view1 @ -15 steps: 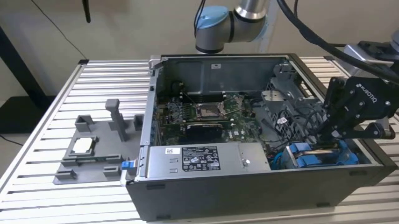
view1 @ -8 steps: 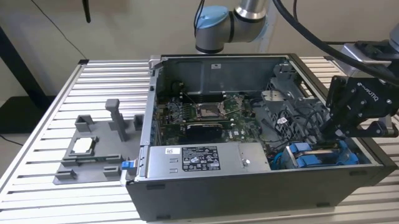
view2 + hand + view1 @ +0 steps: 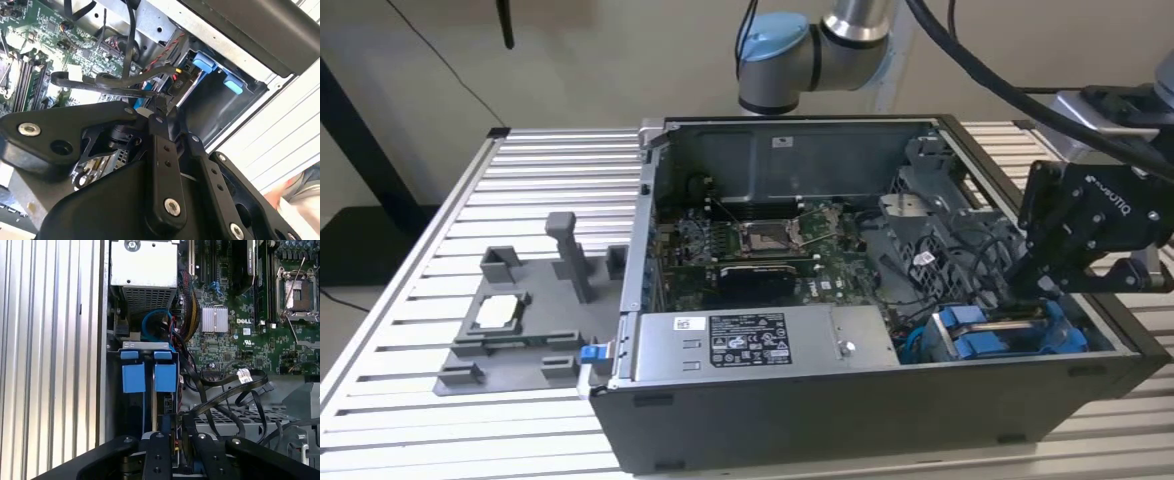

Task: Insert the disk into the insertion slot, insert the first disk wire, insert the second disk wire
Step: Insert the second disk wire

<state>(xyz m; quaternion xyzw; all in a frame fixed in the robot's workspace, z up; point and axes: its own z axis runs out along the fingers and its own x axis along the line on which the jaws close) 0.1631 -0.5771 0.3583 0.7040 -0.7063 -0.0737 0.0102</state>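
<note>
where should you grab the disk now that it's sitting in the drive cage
Probably by its blue carrier tab, pinched across its flat faces, coming straight in through the open side of the computer case. The disk sits edge-on, sunk between the cage walls, so the tab is about the only part standing free.

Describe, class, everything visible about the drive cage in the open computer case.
The drive cage is grey metal, set in the case's corner beside the power supply. Two bright blue plastic tabs stand side by side in it. Black cables run next to it. The gripper hangs just above its far end.
</note>
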